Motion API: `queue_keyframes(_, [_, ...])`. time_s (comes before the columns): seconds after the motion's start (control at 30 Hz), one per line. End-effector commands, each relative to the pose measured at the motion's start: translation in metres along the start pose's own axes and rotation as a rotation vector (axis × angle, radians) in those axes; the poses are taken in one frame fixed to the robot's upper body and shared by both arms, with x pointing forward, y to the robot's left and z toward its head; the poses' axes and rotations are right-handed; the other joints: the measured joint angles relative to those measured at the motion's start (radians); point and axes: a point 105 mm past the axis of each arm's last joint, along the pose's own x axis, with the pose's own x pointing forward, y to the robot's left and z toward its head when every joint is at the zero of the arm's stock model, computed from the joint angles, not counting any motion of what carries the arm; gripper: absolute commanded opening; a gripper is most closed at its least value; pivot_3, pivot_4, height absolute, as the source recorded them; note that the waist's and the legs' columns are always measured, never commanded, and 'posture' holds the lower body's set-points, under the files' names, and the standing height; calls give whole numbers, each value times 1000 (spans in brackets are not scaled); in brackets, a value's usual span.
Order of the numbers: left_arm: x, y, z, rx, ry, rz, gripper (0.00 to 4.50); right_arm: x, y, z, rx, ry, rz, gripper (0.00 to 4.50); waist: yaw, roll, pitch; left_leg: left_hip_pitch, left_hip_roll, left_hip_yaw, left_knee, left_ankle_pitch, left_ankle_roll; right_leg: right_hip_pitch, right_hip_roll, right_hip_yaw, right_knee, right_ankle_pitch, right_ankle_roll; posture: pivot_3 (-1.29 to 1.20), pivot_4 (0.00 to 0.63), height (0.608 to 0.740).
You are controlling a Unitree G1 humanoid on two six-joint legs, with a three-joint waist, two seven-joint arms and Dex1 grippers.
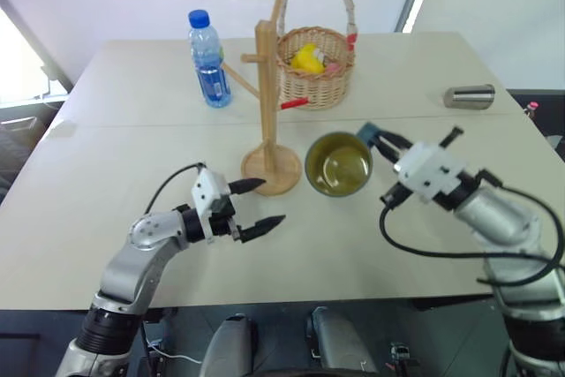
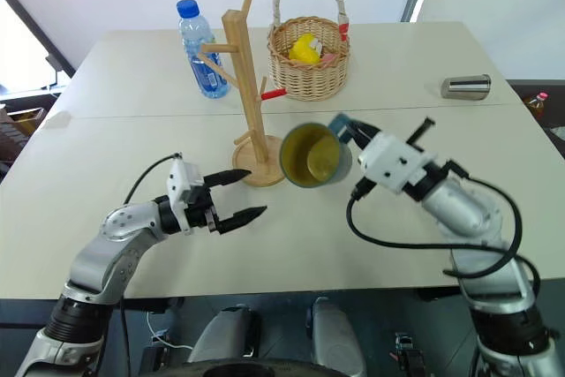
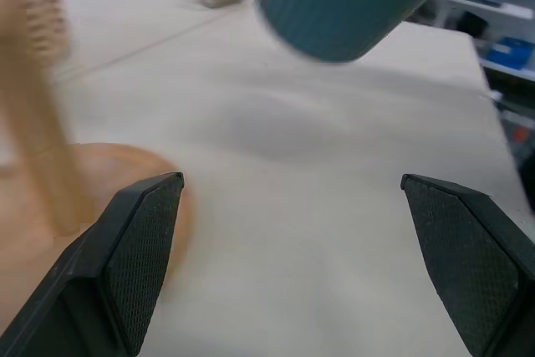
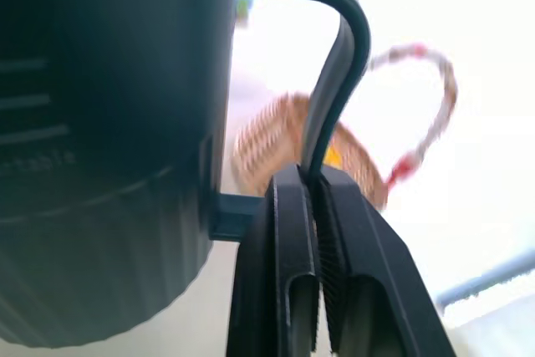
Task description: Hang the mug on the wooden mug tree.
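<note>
The right gripper [image 4: 316, 206] is clamped on the loop handle of the mug [image 1: 338, 163], apparently lifted off the table [image 1: 132, 156]. The left gripper [image 1: 258, 207] hovers with jaws wide, empty, near the wooden mug tree [image 1: 268, 103].

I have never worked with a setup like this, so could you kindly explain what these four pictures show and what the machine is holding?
This is a two-armed humanoid robot at a table. Two pictures look down from its head; the other two come from cameras on its wrists. The right gripper is shut on the handle of a teal mug, held tipped in the air beside the wooden mug tree. The left gripper is open and empty near the tree's base. Farther back stand a water bottle, a wicker basket and a silver metal cylinder.
</note>
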Motion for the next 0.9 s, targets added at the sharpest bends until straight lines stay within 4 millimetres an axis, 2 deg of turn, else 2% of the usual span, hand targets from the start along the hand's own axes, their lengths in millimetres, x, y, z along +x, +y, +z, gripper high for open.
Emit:
queue_keyframes(0.03, [-11,14,23,48,-81,64,4500,10,-7,11,-2,-33,74,26,-1,0,0,0,0,0,0,0,0,0,0,0,-1,0,0,0,150,740])
queue_keyframes(0.13, [-23,21,28,70,-93,103,4500,23,-17,15,15,-63,98,26,-4,-1,1,-1,-1,2,0,0,0,-1,-2,0,-2,0,0,0,150,740])
queue_keyframes(0.4, [-42,32,37,53,-126,168,4500,52,-18,14,-4,-103,202,26,-4,-1,1,-1,0,1,-1,0,0,-1,-2,0,-1,0,0,0,150,740])
queue_keyframes(0.9, [-52,26,55,11,-201,173,4500,81,-14,16,-25,-143,269,26,-5,-1,1,-1,0,1,-1,0,0,-2,-3,1,-1,0,0,0,150,740])
